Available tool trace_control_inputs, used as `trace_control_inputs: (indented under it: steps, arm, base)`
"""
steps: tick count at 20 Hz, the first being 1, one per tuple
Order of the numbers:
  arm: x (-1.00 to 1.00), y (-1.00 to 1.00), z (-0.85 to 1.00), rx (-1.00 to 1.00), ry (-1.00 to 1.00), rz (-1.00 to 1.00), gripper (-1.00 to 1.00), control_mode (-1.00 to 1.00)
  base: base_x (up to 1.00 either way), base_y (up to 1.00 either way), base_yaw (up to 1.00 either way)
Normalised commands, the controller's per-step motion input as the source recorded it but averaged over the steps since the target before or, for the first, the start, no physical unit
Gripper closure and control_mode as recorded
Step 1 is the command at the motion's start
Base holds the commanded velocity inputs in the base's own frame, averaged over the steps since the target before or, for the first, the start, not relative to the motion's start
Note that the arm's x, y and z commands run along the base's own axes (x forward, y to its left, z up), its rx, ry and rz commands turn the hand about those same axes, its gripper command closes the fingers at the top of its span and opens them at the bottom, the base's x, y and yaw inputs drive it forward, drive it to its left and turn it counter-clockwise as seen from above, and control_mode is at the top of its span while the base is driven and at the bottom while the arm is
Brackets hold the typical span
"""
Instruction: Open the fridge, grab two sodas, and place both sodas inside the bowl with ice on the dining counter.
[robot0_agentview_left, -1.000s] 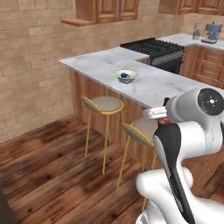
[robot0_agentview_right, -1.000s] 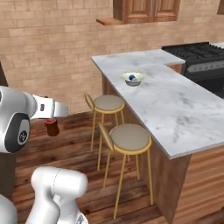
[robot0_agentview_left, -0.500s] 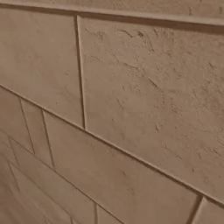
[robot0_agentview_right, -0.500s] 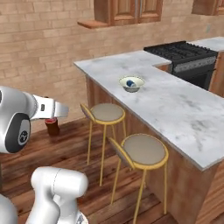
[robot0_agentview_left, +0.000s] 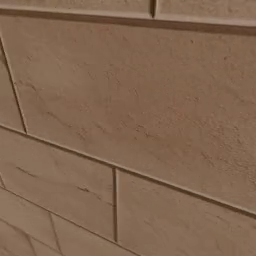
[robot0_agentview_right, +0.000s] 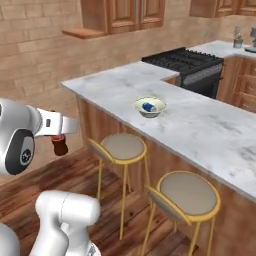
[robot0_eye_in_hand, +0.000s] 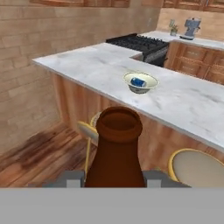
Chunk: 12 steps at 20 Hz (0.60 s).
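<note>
My gripper (robot0_agentview_right: 60, 142) is shut on the dark-brown soda bottle (robot0_agentview_right: 59, 146), held out over the wood floor to the left of the dining counter (robot0_agentview_right: 210, 127). In the hand view the bottle (robot0_eye_in_hand: 117, 151) rises between the fingers, mouth toward the camera. The pale bowl (robot0_agentview_right: 150, 106) sits on the marble slab with the blue can (robot0_agentview_right: 148, 106) lying inside it. The bowl (robot0_eye_in_hand: 141, 82) and can (robot0_eye_in_hand: 138, 82) lie ahead of the bottle in the hand view. The fridge is out of view.
Two yellow-rimmed stools (robot0_agentview_right: 122, 148) (robot0_agentview_right: 188, 193) stand along the counter's wood-panelled front. A black stove (robot0_agentview_right: 185, 61) sits behind the counter, wooden wall cabinets (robot0_agentview_right: 131, 14) above. A brick wall (robot0_agentview_left: 125, 125) is very close in the left base view.
The base has driven and turned, so the counter has shifted left and the stools nearer in the right base view. The left base view now faces bricks. The bottle stays gripped.
</note>
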Motion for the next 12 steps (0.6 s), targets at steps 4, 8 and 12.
trace_control_inputs:
  steps: [4,8,12]
  arm:
    - [0.0,0.0,0.0,0.0,0.0,0.0,1.0,1.0]
    - [0.0,0.0,0.0,0.0,0.0,0.0,1.0,1.0]
    - [0.0,0.0,0.0,0.0,0.0,0.0,1.0,1.0]
  base:
    - [0.63,0.69,-0.44]
    - [0.58,0.62,-0.47]
    - [0.52,0.51,-0.51]
